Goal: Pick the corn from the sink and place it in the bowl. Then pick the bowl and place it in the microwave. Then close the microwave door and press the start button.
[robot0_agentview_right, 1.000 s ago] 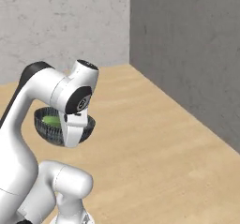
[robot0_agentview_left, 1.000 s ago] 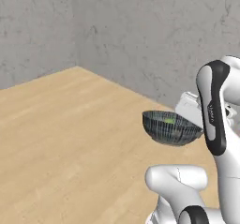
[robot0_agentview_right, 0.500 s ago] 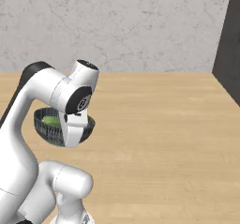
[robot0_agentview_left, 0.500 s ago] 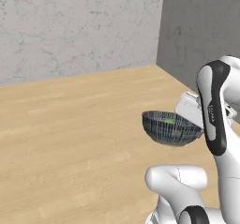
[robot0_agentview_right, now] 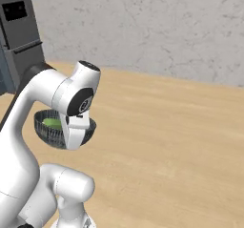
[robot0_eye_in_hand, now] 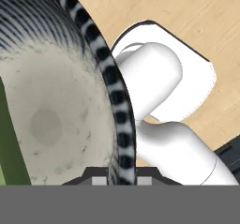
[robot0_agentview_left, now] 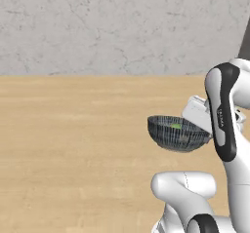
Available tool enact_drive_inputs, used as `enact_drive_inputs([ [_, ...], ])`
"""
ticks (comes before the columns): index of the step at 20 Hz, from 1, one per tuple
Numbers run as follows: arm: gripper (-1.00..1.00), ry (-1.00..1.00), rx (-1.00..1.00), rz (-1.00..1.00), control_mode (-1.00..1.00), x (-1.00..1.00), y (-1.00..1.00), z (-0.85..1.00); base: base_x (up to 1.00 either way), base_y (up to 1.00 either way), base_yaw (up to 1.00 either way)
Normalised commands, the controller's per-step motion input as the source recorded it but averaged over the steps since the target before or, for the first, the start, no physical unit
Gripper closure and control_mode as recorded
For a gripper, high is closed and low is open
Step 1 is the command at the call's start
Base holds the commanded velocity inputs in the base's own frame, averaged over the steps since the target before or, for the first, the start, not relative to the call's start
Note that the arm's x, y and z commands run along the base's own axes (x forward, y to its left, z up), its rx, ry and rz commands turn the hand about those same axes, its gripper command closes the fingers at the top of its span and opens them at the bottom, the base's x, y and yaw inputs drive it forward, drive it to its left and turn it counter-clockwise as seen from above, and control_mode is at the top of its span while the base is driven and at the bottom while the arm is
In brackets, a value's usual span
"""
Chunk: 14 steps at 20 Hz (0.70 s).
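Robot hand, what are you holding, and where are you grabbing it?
The bowl, pinched at its rim by the gripper, with the corn inside.

2 rear base views flanking the same bowl (robot0_agentview_left: 178,133); hand view close above its rim.

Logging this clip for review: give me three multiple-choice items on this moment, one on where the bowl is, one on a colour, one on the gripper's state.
1. Where is the bowl?
A. held up above the wooden floor
B. standing on the floor
C. inside a sink

2. What colour shows inside the bowl?
A. red
B. green
C. blue

3. The gripper is:
A. wide open
B. shut on nothing
C. clamped on the bowl's rim

Answers: 1 A, it hangs beside the arm; 2 B, green corn lies inside; 3 C, the hand view shows the rim between the fingertips.
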Motion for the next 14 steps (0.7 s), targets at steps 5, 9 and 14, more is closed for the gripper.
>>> enact_drive_inputs([
  [5, 1.0, 0.0, 0.0, 0.0, 1.0, 0.0, 0.0, 0.0, 0.16, 0.0, 0.49],
  [9, 1.0, 0.0, 0.0, 0.0, 1.0, 0.0, 0.0, 0.0, 0.33, 0.0, 0.47],
  [14, 1.0, 0.0, 0.0, 0.0, 1.0, 0.0, 0.0, 0.0, 0.38, 0.0, 0.5],
])
